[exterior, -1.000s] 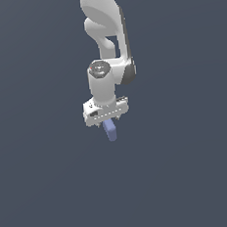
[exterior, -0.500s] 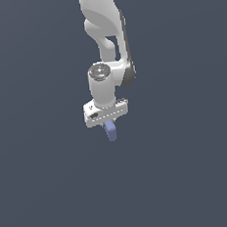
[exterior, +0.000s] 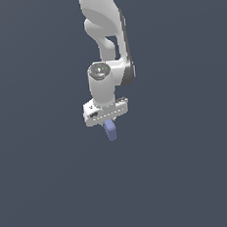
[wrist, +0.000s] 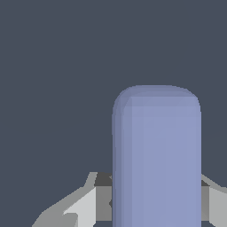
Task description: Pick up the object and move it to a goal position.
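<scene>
The object, a small periwinkle-blue elongated block [exterior: 110, 130], sticks out below my white gripper [exterior: 108, 123] in the exterior view, near the middle of the picture. The gripper is shut on the block's upper end. The fingers are mostly hidden behind the hand and the block there. In the wrist view the block [wrist: 156, 159] fills the middle, with grey fingers [wrist: 84, 206] pressed against both of its sides. No goal marker shows in either view.
The white arm [exterior: 105, 32] comes down from the upper edge of the exterior view. Around it is only a plain dark grey-blue background, with no other objects or edges in sight.
The gripper with the block has stayed in nearly the same place in the exterior view. The grip on the block is unchanged.
</scene>
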Robot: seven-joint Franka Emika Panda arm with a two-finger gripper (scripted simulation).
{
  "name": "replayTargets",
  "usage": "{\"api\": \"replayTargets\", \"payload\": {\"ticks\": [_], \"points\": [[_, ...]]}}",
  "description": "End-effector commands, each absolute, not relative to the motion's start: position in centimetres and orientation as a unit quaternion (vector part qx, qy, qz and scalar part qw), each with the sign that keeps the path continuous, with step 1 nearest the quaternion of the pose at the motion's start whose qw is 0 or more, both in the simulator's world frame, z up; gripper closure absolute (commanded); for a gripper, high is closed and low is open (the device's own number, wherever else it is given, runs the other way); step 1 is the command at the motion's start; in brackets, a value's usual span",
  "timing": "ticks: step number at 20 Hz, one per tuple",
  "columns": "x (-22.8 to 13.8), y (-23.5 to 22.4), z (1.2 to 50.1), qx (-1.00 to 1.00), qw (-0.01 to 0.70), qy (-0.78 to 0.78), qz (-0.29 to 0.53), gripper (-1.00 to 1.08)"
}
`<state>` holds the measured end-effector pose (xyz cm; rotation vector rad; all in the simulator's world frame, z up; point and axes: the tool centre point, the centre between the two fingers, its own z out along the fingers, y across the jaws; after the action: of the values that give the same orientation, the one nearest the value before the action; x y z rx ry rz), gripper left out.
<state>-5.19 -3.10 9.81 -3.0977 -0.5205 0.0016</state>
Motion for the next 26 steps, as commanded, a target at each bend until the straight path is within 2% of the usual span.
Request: {"api": "replayTargets", "payload": {"ticks": [1,18,26], "points": [[-5.5,-3.3,10.2,-0.986,0.0,-0.166,0.0,1.08],[-11.2,-5.9,17.5,-0.986,0.0,-0.166,0.0,1.08],[-12.4,-6.6,19.3,-0.986,0.0,-0.166,0.0,1.08]]}}
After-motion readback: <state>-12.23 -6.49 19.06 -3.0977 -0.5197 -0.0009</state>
